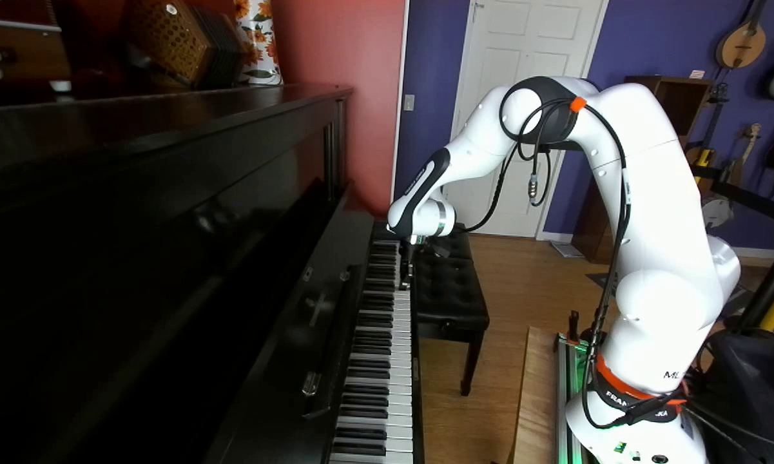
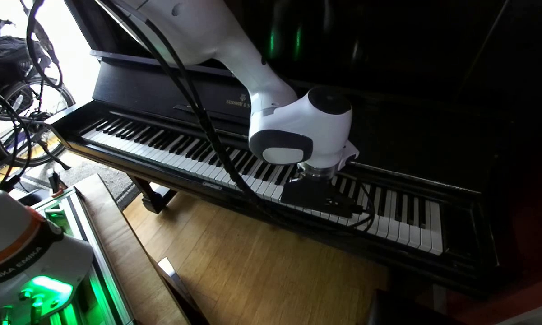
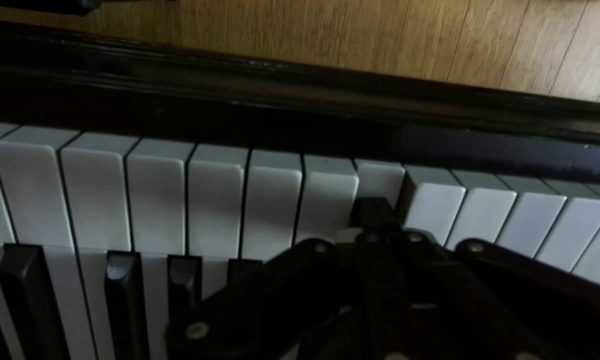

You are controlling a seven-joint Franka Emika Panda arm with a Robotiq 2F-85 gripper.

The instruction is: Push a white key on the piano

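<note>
The glossy black piano [image 1: 167, 258] stands along the left side of an exterior view, and it also fills the back of an exterior view [image 2: 415, 144]. In the wrist view a white key [image 3: 379, 180] sits lower than the white keys beside it; the side wall of its right neighbour [image 3: 432, 210] is exposed. My gripper [image 3: 374, 202] is shut, its two fingertips together and empty, and its tips rest on that lowered white key. The gripper also shows over the keys in both exterior views [image 1: 405, 283] [image 2: 352, 211]. The tips' exact contact is partly hidden by the fingers.
The piano's black front rail [image 3: 280, 110] runs just beyond the key ends. Black keys [image 3: 125, 295] rise behind the white ones. A black tufted bench [image 1: 451, 283] stands close in front of the piano. A cable [image 2: 225, 158] hangs along the arm near the keys.
</note>
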